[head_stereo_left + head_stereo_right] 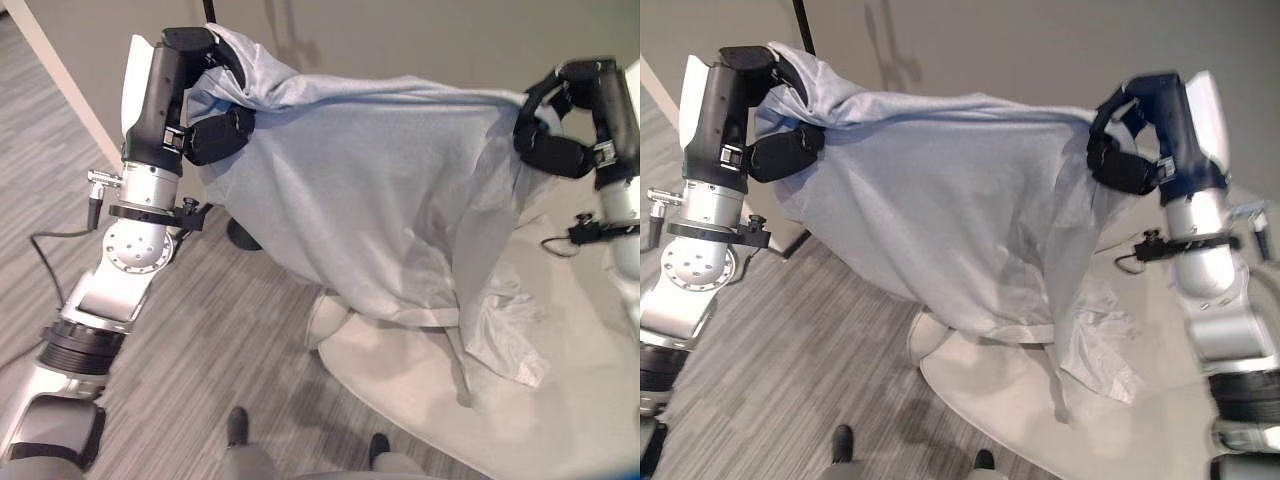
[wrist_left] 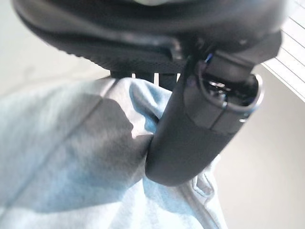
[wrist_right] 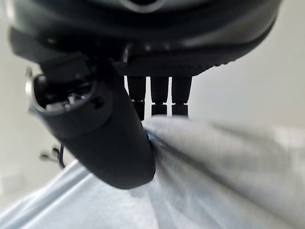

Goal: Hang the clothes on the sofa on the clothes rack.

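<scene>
Above the pale sofa (image 1: pixel 560 400), a large light grey garment (image 1: pixel 370 200) hangs stretched between the robot's two raised hands. The left hand (image 1: pixel 205 95) grips one upper corner of the garment, its fingers curled over the bunched cloth and its thumb pressing in from below; the left wrist view shows the thumb (image 2: pixel 190 143) pushed against the fabric with the fingers just behind it. The right hand (image 1: pixel 1135 140) grips the opposite upper corner in the same way, with the cloth pinched between thumb and curled fingers; in the right wrist view the thumb (image 3: pixel 109 143) lies against the gathered fabric and the fingers come down onto it from above.

Between the two hands, the garment's top edge runs as a nearly level, slightly sagging line. From that edge the cloth falls in a broad sheet with soft folds. Its lowest part, on the side nearer the right hand, trails down in a crumpled tail that reaches the sofa's seat surface. The sofa sits beneath and to the right-hand side of the garment, with a rounded pale edge showing under the hem.

Beside the sofa, on the left-hand side, lies grey striped flooring (image 1: pixel 200 330). A thin dark pole (image 1: pixel 803 25) rises behind the garment near the left hand, against a plain beige wall (image 1: pixel 990 40).
</scene>
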`<state>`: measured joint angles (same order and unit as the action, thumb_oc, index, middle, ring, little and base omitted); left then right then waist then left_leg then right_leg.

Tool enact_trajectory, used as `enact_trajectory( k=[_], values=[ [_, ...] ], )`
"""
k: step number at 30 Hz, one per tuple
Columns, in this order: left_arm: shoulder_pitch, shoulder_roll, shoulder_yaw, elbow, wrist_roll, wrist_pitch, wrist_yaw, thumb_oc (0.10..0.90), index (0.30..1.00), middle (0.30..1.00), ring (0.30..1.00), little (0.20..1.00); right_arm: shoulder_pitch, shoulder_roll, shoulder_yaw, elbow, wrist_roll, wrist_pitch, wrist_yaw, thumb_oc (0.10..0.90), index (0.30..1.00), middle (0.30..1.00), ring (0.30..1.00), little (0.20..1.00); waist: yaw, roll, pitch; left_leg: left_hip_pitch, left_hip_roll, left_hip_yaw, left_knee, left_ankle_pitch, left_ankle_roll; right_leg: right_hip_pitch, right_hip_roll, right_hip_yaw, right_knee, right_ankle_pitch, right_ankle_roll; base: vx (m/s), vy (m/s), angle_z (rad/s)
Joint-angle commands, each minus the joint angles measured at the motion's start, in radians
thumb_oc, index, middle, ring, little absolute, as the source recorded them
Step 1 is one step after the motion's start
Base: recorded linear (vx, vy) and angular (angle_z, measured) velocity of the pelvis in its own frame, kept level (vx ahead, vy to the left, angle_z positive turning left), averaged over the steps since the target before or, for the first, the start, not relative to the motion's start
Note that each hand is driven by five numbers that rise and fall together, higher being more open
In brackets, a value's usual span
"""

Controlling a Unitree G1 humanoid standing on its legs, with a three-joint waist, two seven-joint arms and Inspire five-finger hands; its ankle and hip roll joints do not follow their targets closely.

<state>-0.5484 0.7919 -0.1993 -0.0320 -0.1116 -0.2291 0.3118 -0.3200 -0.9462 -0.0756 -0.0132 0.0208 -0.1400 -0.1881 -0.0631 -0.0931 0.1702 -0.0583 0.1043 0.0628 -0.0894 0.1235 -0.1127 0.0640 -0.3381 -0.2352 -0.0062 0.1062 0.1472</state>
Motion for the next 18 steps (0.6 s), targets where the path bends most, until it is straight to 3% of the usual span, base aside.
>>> enact_trajectory(
  k=[1,3,4,6,7,12,14,16,17,18],
  values=[
    [-0.131,0.040,0.165,0.011,-0.027,-0.045,0.085,0.400,0.300,0.300,0.300,0.300,-0.072,-0.105,-0.102,0.098,0.025,0.022,-0.098,0.400,0.300,0.300,0.300,0.300,0.055,0.018,-0.113,0.049,0.009,0.064,0.002,-0.158,0.006,-0.018,-0.042,-0.046,0.030,0.151,0.051,0.10,0.472,-0.11],
    [-0.145,0.049,0.163,0.010,-0.010,-0.043,0.084,0.400,0.300,0.300,0.300,0.300,-0.086,-0.090,-0.098,0.101,0.026,0.018,-0.103,0.400,0.300,0.300,0.300,0.300,0.052,0.027,-0.106,0.063,-0.012,0.090,0.002,-0.174,0.025,-0.058,-0.040,-0.051,0.096,0.123,0.036,0.16,0.464,-0.45],
    [-0.143,0.037,0.157,0.020,-0.011,-0.046,0.078,0.400,0.300,0.300,0.300,0.300,-0.083,-0.096,-0.097,0.101,0.040,0.014,-0.091,0.400,0.300,0.300,0.300,0.300,0.024,0.034,-0.100,0.086,-0.032,0.092,0.002,-0.190,0.038,-0.096,0.058,0.019,0.112,0.040,0.012,0.22,0.402,-0.31],
    [-0.132,0.025,0.164,0.017,-0.014,-0.045,0.073,0.400,0.300,0.300,0.300,0.300,-0.084,-0.104,-0.101,0.096,0.049,0.009,-0.086,0.400,0.300,0.300,0.300,0.300,0.015,0.041,-0.091,0.096,-0.041,0.091,0.002,-0.191,0.043,-0.118,0.144,0.063,0.097,-0.037,-0.011,0.24,0.261,0.16],
    [-0.089,-0.009,0.184,0.026,-0.015,-0.034,0.072,0.400,0.300,0.300,0.300,0.300,-0.080,-0.113,-0.106,0.114,0.054,0.000,-0.095,0.400,0.300,0.300,0.300,0.300,0.000,0.024,-0.081,0.118,-0.088,0.099,0.002,-0.213,0.055,-0.176,0.290,0.034,0.022,-0.062,-0.032,0.25,0.163,0.16],
    [-0.076,-0.044,0.205,0.006,-0.006,-0.029,0.067,0.400,0.300,0.300,0.300,0.300,-0.079,-0.112,-0.109,0.100,0.049,0.003,-0.087,0.400,0.300,0.300,0.300,0.300,0.005,0.009,-0.095,0.133,-0.110,0.083,0.002,-0.214,0.057,-0.101,0.306,0.047,-0.075,-0.049,-0.044,0.13,0.018,0.14],
    [-0.059,-0.047,0.219,-0.005,-0.011,-0.037,0.062,0.400,0.300,0.300,0.300,0.300,-0.127,-0.108,-0.076,0.104,0.067,-0.007,-0.084,0.400,0.300,0.300,0.300,0.300,0.025,0.005,-0.086,0.149,-0.119,0.092,0.075,-0.216,0.052,-0.070,0.305,0.055,-0.081,-0.062,-0.045,0.16,-0.021,0.05],
    [-0.045,-0.064,0.233,-0.017,-0.024,-0.042,0.052,0.400,0.300,0.300,0.300,0.300,-0.122,-0.111,-0.086,0.102,0.074,-0.009,-0.078,0.400,0.300,0.300,0.300,0.300,0.034,-0.011,-0.061,0.077,-0.104,0.100,0.289,-0.198,0.015,-0.035,0.289,0.058,-0.081,-0.078,-0.055,0.05,-0.042,-0.17],
    [-0.038,-0.073,0.237,-0.026,-0.029,-0.044,0.048,0.400,0.300,0.300,0.300,0.300,-0.110,-0.112,-0.102,0.098,0.074,-0.006,-0.077,0.400,0.300,0.300,0.300,0.300,0.035,-0.019,-0.047,0.012,-0.076,0.116,0.415,-0.161,-0.023,-0.018,0.277,0.048,-0.081,-0.086,-0.062,0.06,-0.009,0.12],
    [-0.024,-0.092,0.244,-0.033,-0.039,-0.048,0.041,0.400,0.300,0.300,0.300,0.300,-0.070,-0.107,-0.132,0.087,0.063,0.001,-0.075,0.400,0.300,0.300,0.300,0.300,0.032,-0.027,-0.032,-0.081,-0.016,0.142,0.558,-0.087,-0.068,0.002,0.257,0.027,-0.081,-0.102,-0.072,0.11,0.031,0.19]
  ],
)
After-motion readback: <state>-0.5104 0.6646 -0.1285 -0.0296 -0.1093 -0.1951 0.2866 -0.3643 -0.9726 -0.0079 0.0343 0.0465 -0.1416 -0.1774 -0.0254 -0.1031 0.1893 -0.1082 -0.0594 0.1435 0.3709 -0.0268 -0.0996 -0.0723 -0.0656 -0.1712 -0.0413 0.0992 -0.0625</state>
